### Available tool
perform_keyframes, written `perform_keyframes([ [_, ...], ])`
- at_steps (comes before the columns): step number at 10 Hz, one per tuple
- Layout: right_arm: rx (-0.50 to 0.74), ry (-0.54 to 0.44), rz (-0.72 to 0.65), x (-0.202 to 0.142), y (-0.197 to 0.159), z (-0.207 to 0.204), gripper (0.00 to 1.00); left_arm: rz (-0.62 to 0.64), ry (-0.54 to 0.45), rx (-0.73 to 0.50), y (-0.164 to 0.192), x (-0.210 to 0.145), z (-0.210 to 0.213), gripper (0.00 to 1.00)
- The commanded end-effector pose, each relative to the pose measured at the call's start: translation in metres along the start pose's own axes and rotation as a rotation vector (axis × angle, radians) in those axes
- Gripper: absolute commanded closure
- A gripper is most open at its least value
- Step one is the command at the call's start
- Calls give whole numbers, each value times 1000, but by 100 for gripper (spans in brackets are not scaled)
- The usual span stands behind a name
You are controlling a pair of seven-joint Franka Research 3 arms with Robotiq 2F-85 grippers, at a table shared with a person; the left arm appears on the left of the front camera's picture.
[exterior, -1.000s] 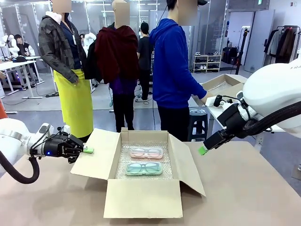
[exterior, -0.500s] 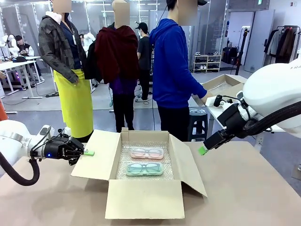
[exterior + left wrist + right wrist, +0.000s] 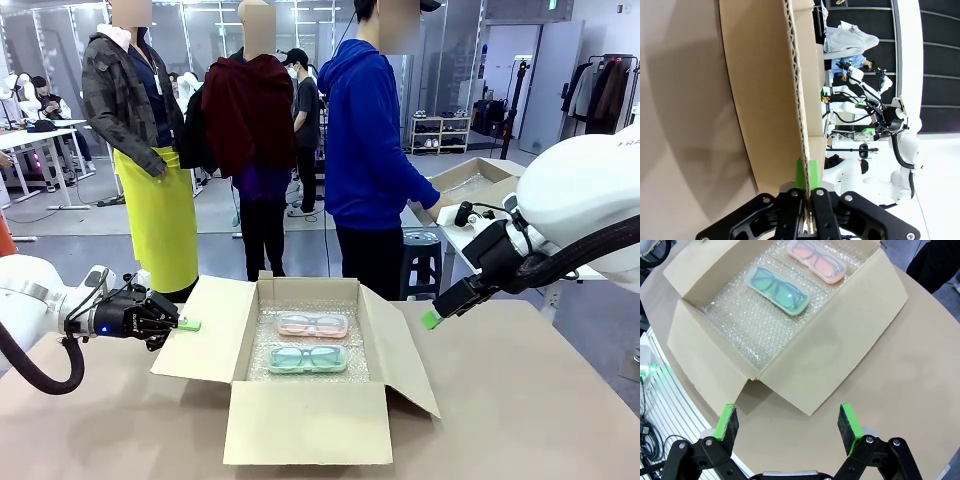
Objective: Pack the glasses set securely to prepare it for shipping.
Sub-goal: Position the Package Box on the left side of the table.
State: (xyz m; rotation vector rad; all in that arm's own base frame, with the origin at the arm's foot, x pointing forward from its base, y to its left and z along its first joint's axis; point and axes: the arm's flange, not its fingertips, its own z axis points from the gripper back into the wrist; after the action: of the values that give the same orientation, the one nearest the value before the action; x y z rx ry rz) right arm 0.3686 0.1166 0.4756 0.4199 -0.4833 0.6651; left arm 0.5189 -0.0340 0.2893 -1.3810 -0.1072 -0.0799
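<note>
Cardboard box (image 3: 305, 372) sits a touch differently from a second ago: its left flap (image 3: 205, 330) has swung slightly, while the right hand (image 3: 431, 319) has stayed put. The bottom of the box is only partly visible under bubble wrap (image 3: 740, 320), where the pale pink case (image 3: 312, 325) and the mint green case (image 3: 306, 358) lie side by side. The left hand (image 3: 189, 324) is clamped on that flap's edge; the right hand hangs wide open and empty above the bench (image 3: 520, 400).
</note>
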Motion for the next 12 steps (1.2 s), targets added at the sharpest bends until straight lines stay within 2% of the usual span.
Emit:
perform_keyframes([
  [1,-8,-5,9,-1,0,-2,0,29,3,-13,1,7,14,98],
  [3,-8,-5,9,-1,0,-2,0,16,29,-34,13,19,45,98],
  [6,-8,-5,9,-1,0,-2,0,12,-17,-35,33,20,94,98],
  [9,-8,-5,9,-1,0,-2,0,88,14,-88,58,19,171,98],
  [12,-8,-5,9,-1,0,-2,0,59,-11,-65,70,27,250,98],
])
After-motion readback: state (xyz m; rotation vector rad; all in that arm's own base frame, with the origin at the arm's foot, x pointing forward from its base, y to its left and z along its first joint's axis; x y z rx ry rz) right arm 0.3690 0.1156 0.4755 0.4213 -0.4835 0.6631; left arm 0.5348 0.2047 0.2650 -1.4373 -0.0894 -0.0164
